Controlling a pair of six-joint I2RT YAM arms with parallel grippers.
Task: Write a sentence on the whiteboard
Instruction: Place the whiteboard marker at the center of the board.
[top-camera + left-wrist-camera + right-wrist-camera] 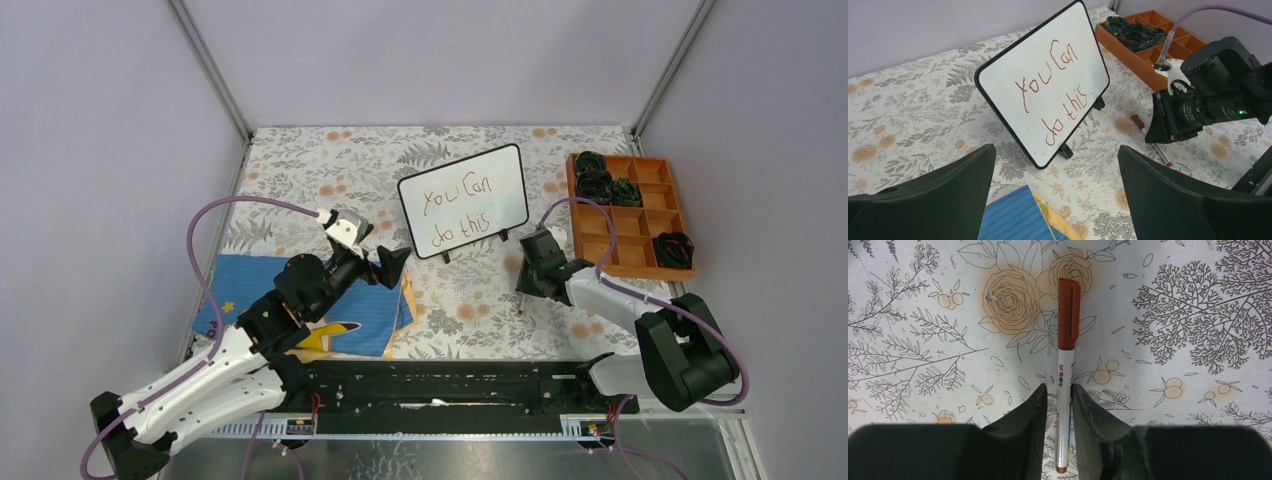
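The whiteboard (pixel 463 200) stands tilted on small black feet at the middle of the floral table, and it also shows in the left wrist view (pixel 998 75). The sentence (pixel 458 208) "You Can do this" is written on it in reddish-brown, in two lines (pixel 1048 90). A capped reddish-brown marker (pixel 1068 315) lies flat on the table. My right gripper (pixel 1058 390) sits low over it, its jaws straddling the barrel with a narrow gap showing on the left side. In the top view this gripper (pixel 525 290) is right of the board. My left gripper (pixel 390 262) is open and empty, left of the board.
An orange compartment tray (pixel 645 210) with dark rolled items stands at the back right. A blue and yellow cloth (pixel 300 300) lies under the left arm, its corner showing between the left fingers (pixel 1013 215). Grey walls close in the table.
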